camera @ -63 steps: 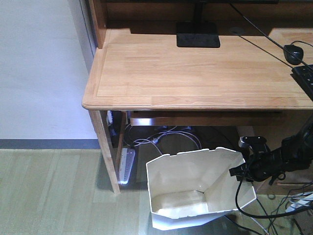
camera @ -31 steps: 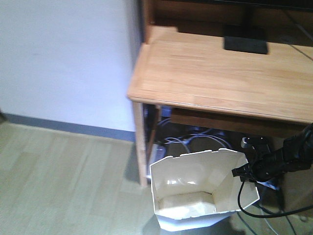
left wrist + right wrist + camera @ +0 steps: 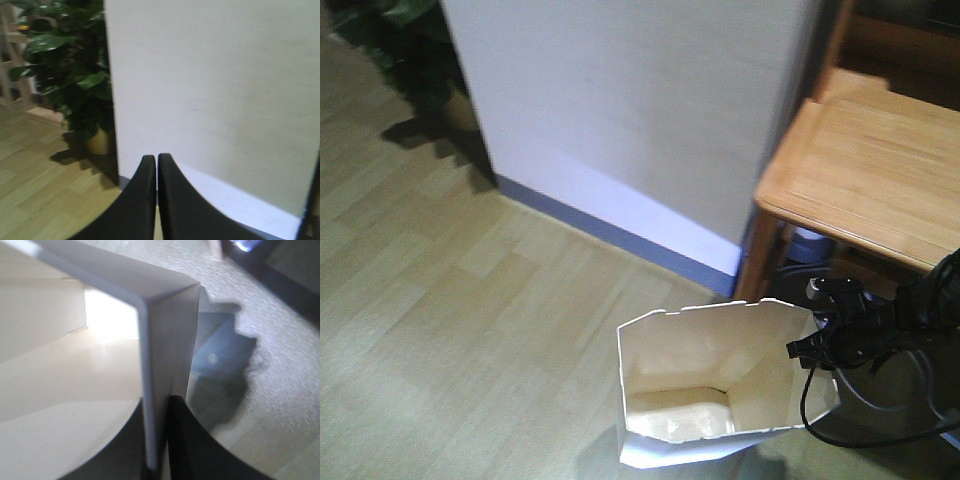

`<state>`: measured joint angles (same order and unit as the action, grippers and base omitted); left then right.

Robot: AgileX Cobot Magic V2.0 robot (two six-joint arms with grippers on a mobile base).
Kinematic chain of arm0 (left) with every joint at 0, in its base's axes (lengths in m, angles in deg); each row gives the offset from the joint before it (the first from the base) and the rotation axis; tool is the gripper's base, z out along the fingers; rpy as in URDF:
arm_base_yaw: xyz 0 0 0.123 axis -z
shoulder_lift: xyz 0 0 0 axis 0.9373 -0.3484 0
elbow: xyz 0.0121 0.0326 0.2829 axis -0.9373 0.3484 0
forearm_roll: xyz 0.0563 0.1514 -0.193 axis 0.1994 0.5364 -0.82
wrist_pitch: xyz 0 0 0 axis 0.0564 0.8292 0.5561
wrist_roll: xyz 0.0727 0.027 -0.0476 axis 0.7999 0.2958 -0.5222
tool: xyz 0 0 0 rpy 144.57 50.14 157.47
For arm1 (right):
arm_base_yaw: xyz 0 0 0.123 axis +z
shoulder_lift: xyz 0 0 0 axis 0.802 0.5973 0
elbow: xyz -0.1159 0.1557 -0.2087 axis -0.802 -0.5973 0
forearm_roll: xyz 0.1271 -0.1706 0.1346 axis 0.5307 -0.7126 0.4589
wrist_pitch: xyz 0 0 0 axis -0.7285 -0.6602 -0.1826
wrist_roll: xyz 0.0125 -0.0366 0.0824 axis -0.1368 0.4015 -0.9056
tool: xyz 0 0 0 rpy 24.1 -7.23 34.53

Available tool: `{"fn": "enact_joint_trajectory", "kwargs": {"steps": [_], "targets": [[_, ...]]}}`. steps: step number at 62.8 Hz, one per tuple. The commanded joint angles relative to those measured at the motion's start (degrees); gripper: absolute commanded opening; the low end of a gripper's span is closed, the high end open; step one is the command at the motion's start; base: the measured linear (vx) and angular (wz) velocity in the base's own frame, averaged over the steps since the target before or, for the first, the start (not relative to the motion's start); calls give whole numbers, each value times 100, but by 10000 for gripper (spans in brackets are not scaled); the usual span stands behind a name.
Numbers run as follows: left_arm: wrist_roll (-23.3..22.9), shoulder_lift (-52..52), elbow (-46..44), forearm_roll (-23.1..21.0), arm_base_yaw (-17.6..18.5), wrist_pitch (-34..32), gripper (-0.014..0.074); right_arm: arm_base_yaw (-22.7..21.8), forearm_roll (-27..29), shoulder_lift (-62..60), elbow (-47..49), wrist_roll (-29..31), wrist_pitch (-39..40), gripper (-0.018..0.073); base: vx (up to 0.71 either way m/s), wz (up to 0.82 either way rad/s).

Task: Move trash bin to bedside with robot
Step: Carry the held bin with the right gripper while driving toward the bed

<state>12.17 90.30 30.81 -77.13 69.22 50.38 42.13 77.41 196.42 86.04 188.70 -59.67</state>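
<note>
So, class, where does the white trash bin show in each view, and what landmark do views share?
Front view: trash bin bottom centre, right gripper on its rim.
Left wrist: not in it.
Right wrist: its rim fills left and centre.
Shared: white wall, front and left wrist.

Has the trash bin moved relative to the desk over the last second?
Yes. The trash bin, gripped at its rim by the right gripper, has come out leftward past the desk leg; earlier it sat entirely to that leg's right.

trash bin (image 3: 690,375) held above floor (image 3: 470,320) | desk (image 3: 880,170) behind-right | wall (image 3: 620,100) behind
</note>
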Motion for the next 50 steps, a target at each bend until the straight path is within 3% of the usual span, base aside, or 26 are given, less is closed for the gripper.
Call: {"fn": "enact_joint_trajectory", "kwargs": {"steps": [1,50], "targets": [[-52,55,158,-17,16,-447,-6,-9,85,-413,46,-29,-887,-6,0,62],[-52,55,158,-17,16,-447,-6,-9,85,-413,46,-29,-887,-6,8,66]]}}
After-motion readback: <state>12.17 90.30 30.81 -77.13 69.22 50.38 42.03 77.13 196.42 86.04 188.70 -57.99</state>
